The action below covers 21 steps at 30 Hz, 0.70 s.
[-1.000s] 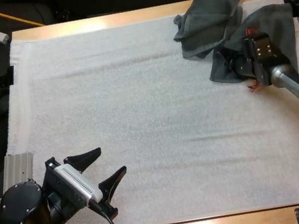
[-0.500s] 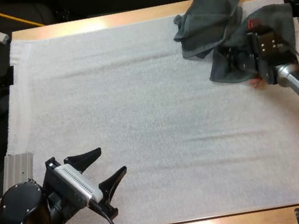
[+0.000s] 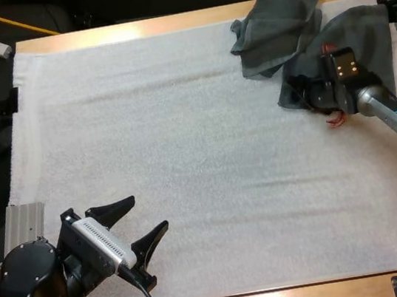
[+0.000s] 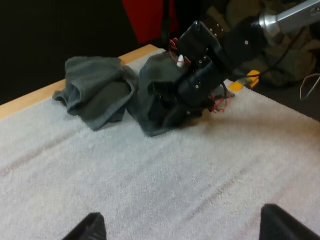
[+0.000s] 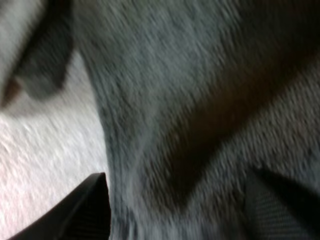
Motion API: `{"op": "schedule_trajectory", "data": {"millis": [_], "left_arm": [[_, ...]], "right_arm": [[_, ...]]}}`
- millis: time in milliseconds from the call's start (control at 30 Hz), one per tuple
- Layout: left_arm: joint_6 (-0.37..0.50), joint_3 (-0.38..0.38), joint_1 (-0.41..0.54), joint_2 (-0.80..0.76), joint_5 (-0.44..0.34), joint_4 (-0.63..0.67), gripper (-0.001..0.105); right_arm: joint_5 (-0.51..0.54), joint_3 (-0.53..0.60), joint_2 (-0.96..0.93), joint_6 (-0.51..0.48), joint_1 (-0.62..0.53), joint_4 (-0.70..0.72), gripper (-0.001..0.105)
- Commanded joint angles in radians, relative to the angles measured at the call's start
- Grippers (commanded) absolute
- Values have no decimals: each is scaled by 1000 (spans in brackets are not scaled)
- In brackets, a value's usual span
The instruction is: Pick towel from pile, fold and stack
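Wooden surface [image 3: 128,30] with a white mat [image 3: 185,158] over it stretches ahead of me, and both dark grey-green towels sit heaped at its far right corner. By my reading the task has barely begun: no towel is spread flat, none is folded, and no stack stands anywhere on the mat. The whole sequence is left to do: picking, laying out, folding and stacking.

The crumpled towel [image 3: 277,21] lies nearest the far edge. A second towel [image 3: 364,34] lies just beside it, touching it, toward the right edge of the mat. My right jaws are down at the near-left edge of this second towel. In the right wrist view their fingertips [image 5: 92,207] stand wide apart with the cloth spread between and beneath them. They are parted, not closed on the fabric. Whether the tips already touch the cloth I cannot tell, since the cloth is blurred there.

My left jaws hang over the near left part of the mat, well apart from both towels, fingertips [image 3: 121,204] spread wide and holding nothing.
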Motion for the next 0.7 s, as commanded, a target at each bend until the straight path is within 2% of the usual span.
{"op": "schedule_trajectory", "data": {"millis": [0,100,167,433,667], "left_arm": [[-11,-3,-4,5,5,-5,60],[-10,-4,-4,2,6,-3,60],[-10,-4,-4,3,7,-1,60],[-8,-5,-4,3,7,2,60],[-8,-4,-4,1,8,3,60]], "right_arm": [[-16,-6,53,20,1,-28,60],[-13,-16,26,3,3,-23,57],[-19,-16,32,6,4,-21,51],[-48,-19,29,11,7,-9,3],[-86,-22,-36,-48,12,5,0]]}}
